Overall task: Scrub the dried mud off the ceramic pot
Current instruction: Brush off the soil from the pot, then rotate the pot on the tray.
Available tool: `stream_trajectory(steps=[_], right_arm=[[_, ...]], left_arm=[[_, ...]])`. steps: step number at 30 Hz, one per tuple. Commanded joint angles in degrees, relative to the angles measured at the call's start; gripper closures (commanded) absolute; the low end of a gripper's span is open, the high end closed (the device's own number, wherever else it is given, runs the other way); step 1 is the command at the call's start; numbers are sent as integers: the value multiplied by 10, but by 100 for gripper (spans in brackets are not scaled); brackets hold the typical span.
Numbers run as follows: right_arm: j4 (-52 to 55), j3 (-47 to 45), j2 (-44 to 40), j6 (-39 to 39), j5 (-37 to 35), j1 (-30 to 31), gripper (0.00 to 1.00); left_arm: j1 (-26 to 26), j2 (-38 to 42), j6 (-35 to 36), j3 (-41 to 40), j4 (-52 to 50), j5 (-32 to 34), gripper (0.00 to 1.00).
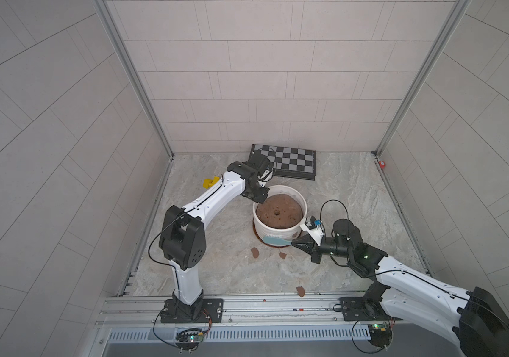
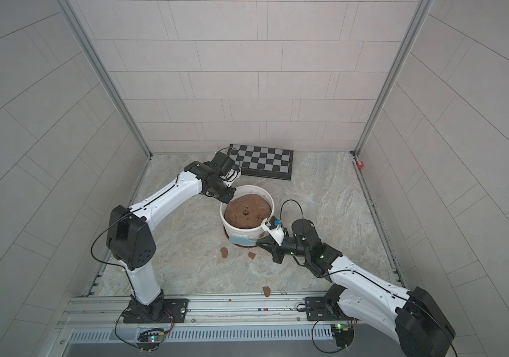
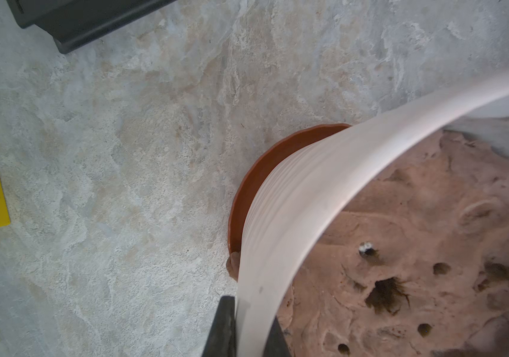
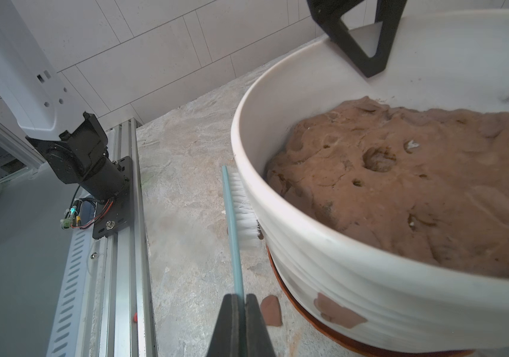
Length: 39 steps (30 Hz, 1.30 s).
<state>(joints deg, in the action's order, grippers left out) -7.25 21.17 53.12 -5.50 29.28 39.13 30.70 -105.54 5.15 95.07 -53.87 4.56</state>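
Note:
The white ribbed ceramic pot point(image 1: 278, 230) point(image 2: 241, 232) stands on its orange saucer point(image 3: 247, 182) mid-floor. My left gripper point(image 1: 261, 197) point(image 3: 250, 321) is shut on its far-left rim, one finger outside and one inside. My right gripper point(image 1: 297, 244) point(image 4: 244, 301) is shut on the handle of a light-blue brush point(image 1: 278, 240) point(image 4: 231, 216), whose white bristles point(image 4: 245, 213) press on the pot's near wall. A patch of dried mud point(image 4: 336, 312) sticks low on the wall in the right wrist view. Another patch point(image 3: 233, 267) shows by the saucer. Loose chips point(image 1: 254, 252) point(image 1: 282, 255) point(image 1: 300, 291) lie on the floor.
A brown soil mound point(image 1: 279, 211) with a centre hole fills the pot. A chessboard point(image 1: 290, 162) lies at the back wall behind the left arm. A yellow piece point(image 1: 211, 182) sits back left. The aluminium rail point(image 1: 247, 309) runs along the front.

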Motion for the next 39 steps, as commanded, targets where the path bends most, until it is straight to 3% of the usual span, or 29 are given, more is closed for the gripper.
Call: stream_trajectory(steps=[1,9,23,39], right_arm=[[-24,-18,4,-18,-45,-2,100],[-41,-49,8,-39,-40,16,100],[-47,-52,-35,-54,59,36,100],[-46,-9,-33,-55,101,22,100]], left_arm=[[1,-13,26,1,-16,-71,100],[-7,-13,20,3,-12,-72,100],[-13,-35,45,26,-11,-75,100],[-30,-105,242,133,-90,-142,100]])
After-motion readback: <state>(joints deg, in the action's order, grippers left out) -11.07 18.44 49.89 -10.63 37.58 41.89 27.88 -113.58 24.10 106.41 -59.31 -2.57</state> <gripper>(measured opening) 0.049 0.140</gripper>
